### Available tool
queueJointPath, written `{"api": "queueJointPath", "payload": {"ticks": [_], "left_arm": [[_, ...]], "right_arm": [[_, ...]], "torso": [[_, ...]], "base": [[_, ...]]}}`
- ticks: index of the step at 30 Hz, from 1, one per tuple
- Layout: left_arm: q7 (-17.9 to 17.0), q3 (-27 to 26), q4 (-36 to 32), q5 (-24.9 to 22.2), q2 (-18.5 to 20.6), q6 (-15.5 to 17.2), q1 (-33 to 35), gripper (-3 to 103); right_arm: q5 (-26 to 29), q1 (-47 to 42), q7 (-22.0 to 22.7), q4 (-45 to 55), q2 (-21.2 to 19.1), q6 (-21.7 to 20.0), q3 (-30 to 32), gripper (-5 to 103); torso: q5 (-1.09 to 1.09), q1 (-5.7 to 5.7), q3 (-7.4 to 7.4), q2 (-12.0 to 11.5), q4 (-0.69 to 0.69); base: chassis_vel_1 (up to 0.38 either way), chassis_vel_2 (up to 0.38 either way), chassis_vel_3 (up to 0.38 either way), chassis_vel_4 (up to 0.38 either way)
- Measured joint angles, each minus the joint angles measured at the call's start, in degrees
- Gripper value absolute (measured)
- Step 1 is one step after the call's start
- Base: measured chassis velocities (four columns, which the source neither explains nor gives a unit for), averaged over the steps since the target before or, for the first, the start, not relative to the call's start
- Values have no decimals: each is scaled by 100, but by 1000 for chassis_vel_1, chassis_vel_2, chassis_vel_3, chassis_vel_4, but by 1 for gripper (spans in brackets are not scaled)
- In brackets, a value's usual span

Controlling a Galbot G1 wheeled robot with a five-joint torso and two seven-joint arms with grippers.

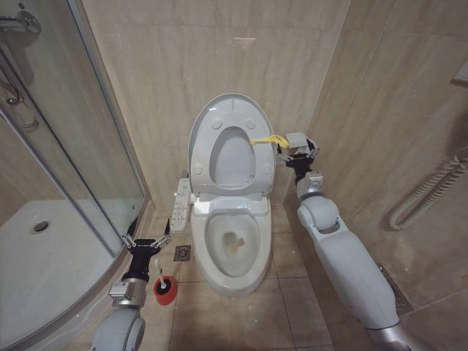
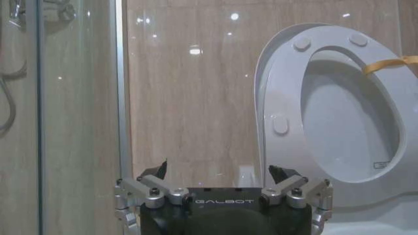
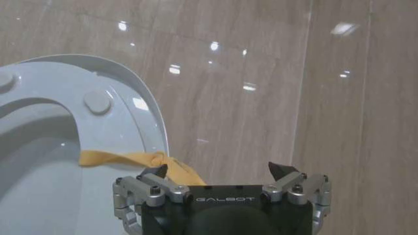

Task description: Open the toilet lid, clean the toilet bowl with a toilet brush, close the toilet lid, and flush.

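On the far left we see the shower door (image 1: 95, 146) and its curved tray (image 1: 44, 256). Just right of the tray, held well above the floor, our left gripper (image 1: 150, 241) points forward with its fingers spread and nothing between them. The brush (image 1: 165, 289) stands in its red base on the tiles just beside that arm, between the tray and the bowl (image 1: 232, 245). A floor drain (image 1: 182, 253) lies between the gripper and the bowl.

The bowl sits at centre against the back wall, uncovered, with a yellowish stain at its bottom and a button panel (image 1: 180, 203) on its left side. Behind it the lid (image 1: 231, 146) and the seat ring stand raised upright against the wall. In the left wrist view the lid (image 2: 326, 112) rises ahead of the spread gripper (image 2: 224, 172).

A yellow strap (image 1: 266, 140) runs from the lid's right edge toward our right gripper (image 1: 295, 151), held up just beside that edge. In the right wrist view its fingers (image 3: 281, 171) are parted, and the strap (image 3: 140, 160) lies loose by the left finger, not pinched.
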Motion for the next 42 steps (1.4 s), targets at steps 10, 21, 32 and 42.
{"api": "queueJointPath", "payload": {"ticks": [10, 21, 32, 42], "left_arm": [[0, 0, 0, 0, 0, 0, 0, 100], [0, 0, 0, 0, 0, 0, 0, 100], [0, 0, 0, 0, 0, 0, 0, 100], [0, 0, 0, 0, 0, 0, 0, 100]], "right_arm": [[-26, -1294, 179, 626, 178, 127, 269, 100], [-607, -2945, 310, 1296, 685, 507, 649, 100], [-909, -3876, 267, 1675, 1361, 1064, 862, 100], [-1114, -3842, 167, 1786, 1666, 1085, 836, 100]], "torso": [[1, 0, 0, 0, -2], [0, -1, 0, 0, -1], [0, -1, 0, 0, -1], [0, 0, 0, 0, 0]], "base": [[0, 0, 0, 0], [0, 0, 0, 0], [0, 0, 0, 0], [0, 0, 0, 0]]}}
